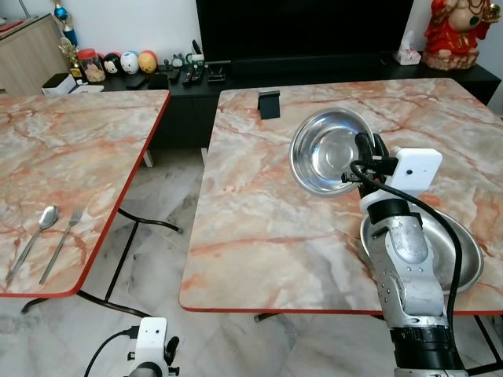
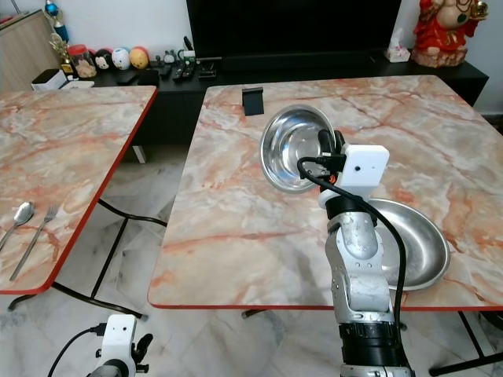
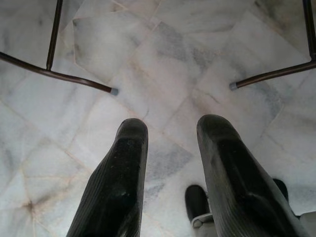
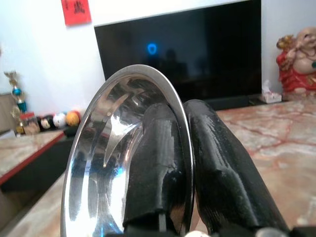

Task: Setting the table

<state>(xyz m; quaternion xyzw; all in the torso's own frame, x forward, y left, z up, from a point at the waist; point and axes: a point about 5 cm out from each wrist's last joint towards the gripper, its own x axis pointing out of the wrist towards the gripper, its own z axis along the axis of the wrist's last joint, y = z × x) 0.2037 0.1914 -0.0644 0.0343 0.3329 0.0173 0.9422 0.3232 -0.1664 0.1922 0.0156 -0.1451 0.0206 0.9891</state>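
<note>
- Steel bowl (image 1: 328, 149) — held up above the right-hand marble table (image 1: 259, 228), tipped on edge so its hollow faces left and toward the camera, rim standing nearly upright.
- Right gripper (image 1: 365, 154) pinches the bowl's right rim; in the right wrist view one black finger (image 4: 157, 163) lies inside the bowl and the other outside, closed tight on the thin edge.
- Second, larger steel bowl (image 1: 460, 255) sits flat on the same table's near right part, partly behind the silver arm.
- Spoon (image 1: 33, 239) and fork (image 1: 61, 243) lie side by side on the left table (image 1: 86, 141) near its near edge — handles toward the robot, heads pointing far.
- Left gripper (image 3: 173, 163) hangs low over the marble floor (image 3: 163, 64), its fingers parted and holding nothing.
</note>
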